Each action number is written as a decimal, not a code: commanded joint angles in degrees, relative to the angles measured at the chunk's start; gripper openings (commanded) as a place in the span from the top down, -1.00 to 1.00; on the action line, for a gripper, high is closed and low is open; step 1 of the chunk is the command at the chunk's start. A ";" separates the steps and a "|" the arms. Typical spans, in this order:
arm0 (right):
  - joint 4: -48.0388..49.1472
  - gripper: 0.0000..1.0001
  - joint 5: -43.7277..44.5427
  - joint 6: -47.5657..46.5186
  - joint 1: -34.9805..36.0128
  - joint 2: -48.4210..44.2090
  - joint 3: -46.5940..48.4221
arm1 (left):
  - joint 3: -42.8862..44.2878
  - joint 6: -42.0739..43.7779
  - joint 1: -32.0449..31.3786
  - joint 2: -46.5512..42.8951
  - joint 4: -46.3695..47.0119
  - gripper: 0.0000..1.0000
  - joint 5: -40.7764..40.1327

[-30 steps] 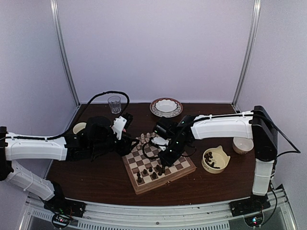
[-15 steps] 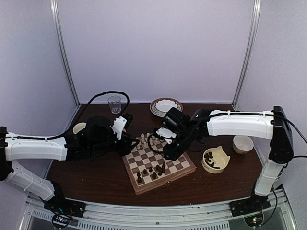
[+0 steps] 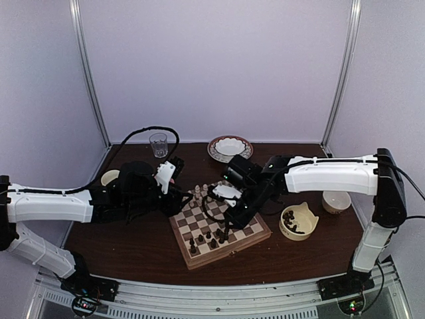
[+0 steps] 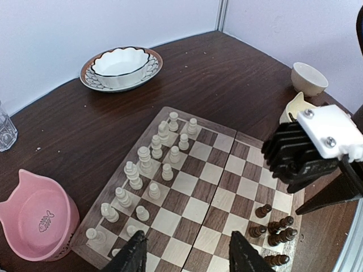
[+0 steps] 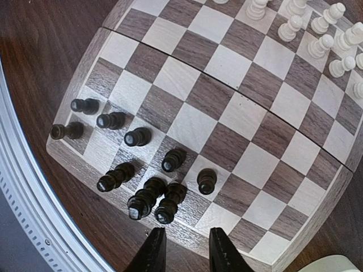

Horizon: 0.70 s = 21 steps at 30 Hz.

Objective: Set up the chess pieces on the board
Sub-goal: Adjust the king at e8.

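Dark brown tabletop (image 3: 133, 246) inside a pale-walled booth, with the board (image 3: 240, 230) lying at an angle between two white robot arms. Pale chessmen (image 4: 150, 164) stand in two tidy rows along its far-left side. The chess pieces (image 5: 153, 198) – roughly ten dark ones – sit near the opposite edge, several of them on neighbouring squares, one to a square. More dark pieces wait in a cream cat-shaped bowl (image 3: 309, 214) just right of the board, so the set-up looks only partly done.

The right gripper (image 5: 186, 249) hangs above the board's edge beside that dark cluster, jaws a little apart and holding nothing – probably placed there to reach the dark pieces. The left gripper (image 4: 190, 255) hovers over the pale side, jaws apart and empty, seemingly parked clear of the other arm.
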 commanded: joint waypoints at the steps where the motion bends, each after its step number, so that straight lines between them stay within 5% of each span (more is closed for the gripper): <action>1: -0.33 0.43 -0.70 -1.07 0.82 1.44 1.44 | 0.96 -0.67 0.03 -0.61 0.94 0.00 0.75; 21: -0.97 0.45 -0.99 -1.34 1.57 4.54 3.05 | 1.11 -0.59 0.02 -0.51 0.72 0.00 1.14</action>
